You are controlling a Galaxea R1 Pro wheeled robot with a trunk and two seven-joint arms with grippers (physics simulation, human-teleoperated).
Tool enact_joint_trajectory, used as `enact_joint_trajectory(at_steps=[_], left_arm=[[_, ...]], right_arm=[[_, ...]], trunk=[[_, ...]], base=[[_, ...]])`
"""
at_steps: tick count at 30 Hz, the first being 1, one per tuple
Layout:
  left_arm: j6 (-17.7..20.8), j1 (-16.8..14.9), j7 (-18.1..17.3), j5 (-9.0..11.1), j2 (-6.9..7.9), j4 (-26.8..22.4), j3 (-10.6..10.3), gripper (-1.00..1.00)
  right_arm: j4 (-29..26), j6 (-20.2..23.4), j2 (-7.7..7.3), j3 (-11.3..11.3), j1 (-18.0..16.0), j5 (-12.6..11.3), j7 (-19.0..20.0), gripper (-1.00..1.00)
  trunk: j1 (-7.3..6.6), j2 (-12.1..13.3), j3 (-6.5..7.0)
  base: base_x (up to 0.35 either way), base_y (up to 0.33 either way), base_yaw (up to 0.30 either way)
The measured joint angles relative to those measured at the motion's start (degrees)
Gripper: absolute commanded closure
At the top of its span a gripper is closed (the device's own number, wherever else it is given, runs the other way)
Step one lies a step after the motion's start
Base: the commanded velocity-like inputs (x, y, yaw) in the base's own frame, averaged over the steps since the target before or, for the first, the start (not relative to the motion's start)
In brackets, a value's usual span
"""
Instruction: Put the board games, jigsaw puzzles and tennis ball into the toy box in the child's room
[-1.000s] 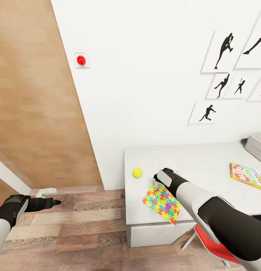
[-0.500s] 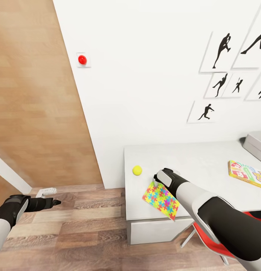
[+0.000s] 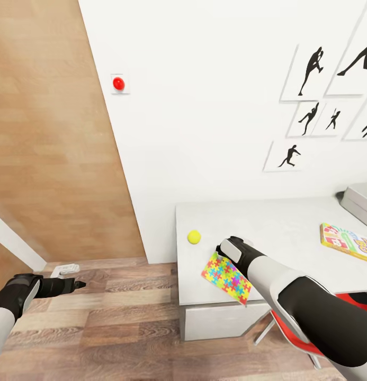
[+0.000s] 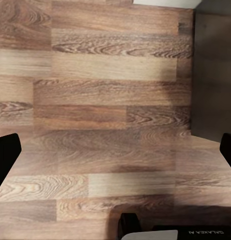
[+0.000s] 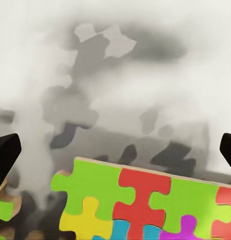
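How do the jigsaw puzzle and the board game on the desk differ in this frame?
The jigsaw puzzle is a thin sheet overhanging the table's front edge at the right end effector; the board game is a thicker box lying apart, further right. Both are flat and multicoloured.

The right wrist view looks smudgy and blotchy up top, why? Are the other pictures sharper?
In the right wrist view the puzzle is crisp, but the pale surface behind it breaks into grey mottled patches, seemingly a render artefact at close range. The left wrist view shows sharp floor grain with a soft shadow. The head view is evenly lit, with straight lines leaning towards the edges.
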Motion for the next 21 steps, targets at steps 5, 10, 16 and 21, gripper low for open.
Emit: enact_joint_trajectory(at_steps=[5,10,16,21], left_arm=[[0.0,0.0,0.0,0.0,0.0,0.0,0.0,-1.0],[0.0,0.0,0.0,0.0,0.0,0.0,0.0,-1.0],[0.0,0.0,0.0,0.0,0.0,0.0,0.0,-1.0],[0.0,0.0,0.0,0.0,0.0,0.0,0.0,-1.0]], right_arm=[[0.0,0.3,0.0,0.0,0.0,0.0,0.0,-1.0],[0.0,0.6,0.0,0.0,0.0,0.0,0.0,-1.0],[0.0,0.7,0.0,0.0,0.0,0.0,0.0,-1.0],[0.0,0.9,0.0,0.0,0.0,0.0,0.0,-1.0]], trunk=[[0.0,0.0,0.0],[0.0,0.0,0.0],[0.0,0.0,0.0],[0.0,0.0,0.0]], base=[[-0.005,0.03,0.0],[-0.001,0.058,0.0],[-0.015,0.014,0.0],[-0.044,0.019,0.0]])
